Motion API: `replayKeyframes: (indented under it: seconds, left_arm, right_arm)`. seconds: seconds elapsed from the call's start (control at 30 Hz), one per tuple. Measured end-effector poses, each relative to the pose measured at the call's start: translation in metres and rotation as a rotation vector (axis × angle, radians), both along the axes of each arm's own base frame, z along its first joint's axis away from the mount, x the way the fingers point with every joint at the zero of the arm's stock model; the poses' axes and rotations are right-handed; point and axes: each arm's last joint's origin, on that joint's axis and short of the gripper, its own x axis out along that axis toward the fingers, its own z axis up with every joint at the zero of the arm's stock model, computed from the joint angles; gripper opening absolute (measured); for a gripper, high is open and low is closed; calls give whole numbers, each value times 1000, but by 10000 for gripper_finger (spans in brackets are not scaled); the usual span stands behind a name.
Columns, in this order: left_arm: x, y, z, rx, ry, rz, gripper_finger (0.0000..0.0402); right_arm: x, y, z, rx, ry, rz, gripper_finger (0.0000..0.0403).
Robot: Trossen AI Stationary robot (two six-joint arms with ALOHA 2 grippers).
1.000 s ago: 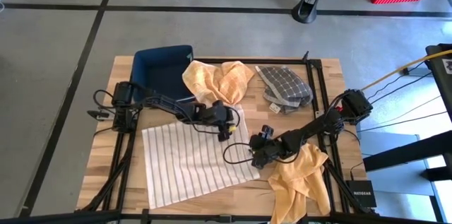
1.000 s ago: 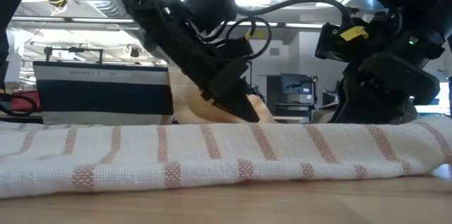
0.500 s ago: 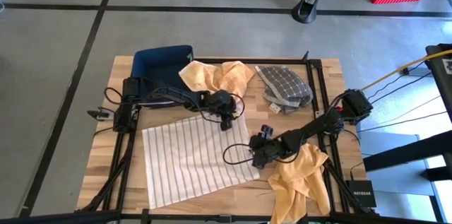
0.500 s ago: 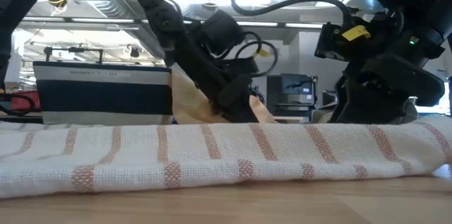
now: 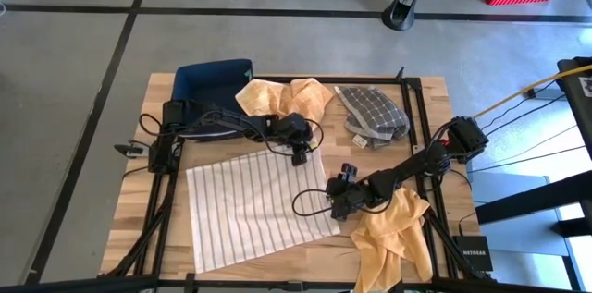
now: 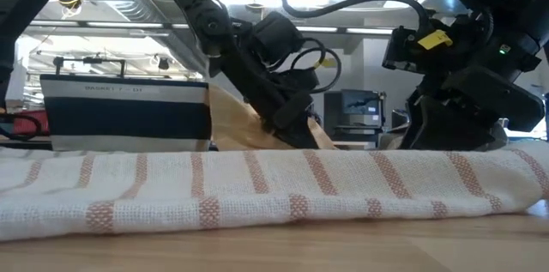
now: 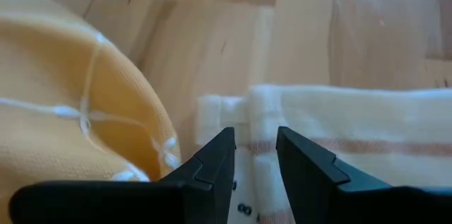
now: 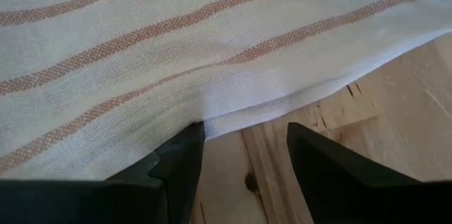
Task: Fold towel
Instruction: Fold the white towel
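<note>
The white towel with thin reddish stripes lies spread flat on the wooden table; it fills the foreground of the low view. My left gripper is low at the towel's far right corner. In its wrist view the gripper is open by a narrow gap, with the corner hem just ahead between the fingertips. My right gripper is low at the towel's right edge, near the near right corner. It is half open, with the edge running across the gap. My left gripper slants down from the table's left onto the towel's far right corner; the hem lies between its fingertips, but I cannot tell whether they touch it. My right gripper has one fingertip at the towel's right edge and the other over bare wood; whether it touches, I cannot tell.
An orange cloth and a grey checked cloth lie crumpled at the far edge, beside a dark blue bin. Another orange cloth lies at the near right, close to my right arm. Black frame rails run along the table.
My left gripper has moved from above the towel's right part toward the far edge and slightly right, and now sits at the towel's far right corner. The towel lies as before.
</note>
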Motion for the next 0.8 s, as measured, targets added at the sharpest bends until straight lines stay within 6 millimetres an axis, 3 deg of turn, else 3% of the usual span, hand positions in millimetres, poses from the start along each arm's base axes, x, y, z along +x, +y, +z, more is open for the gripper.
replayKeyframes:
  seconds: [0.8]
  left_arm:
    - [-3, -2, -3, -145, 23, -84, 100]
  right_arm:
    - [0, 0, 0, -32, -10, 8, 209]
